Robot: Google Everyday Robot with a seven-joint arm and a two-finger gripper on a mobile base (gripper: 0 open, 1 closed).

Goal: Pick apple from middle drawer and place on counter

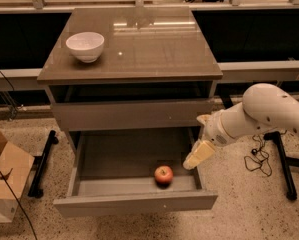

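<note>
A small red apple point(163, 175) lies in the open middle drawer point(134, 203), near its front and right of centre. The drawer is pulled out below a closed matching drawer front point(131, 115). The glossy grey-brown counter point(154, 49) tops the cabinet. My gripper point(198, 155) hangs from the white arm point(259, 116) on the right, over the drawer's right side wall, slightly above and to the right of the apple. It holds nothing.
A white bowl point(85, 46) stands on the counter's left side. A cardboard box point(3, 176) sits on the speckled floor at left. Black stand legs point(43, 163) flank the cabinet, with cables on the floor at right point(259, 159).
</note>
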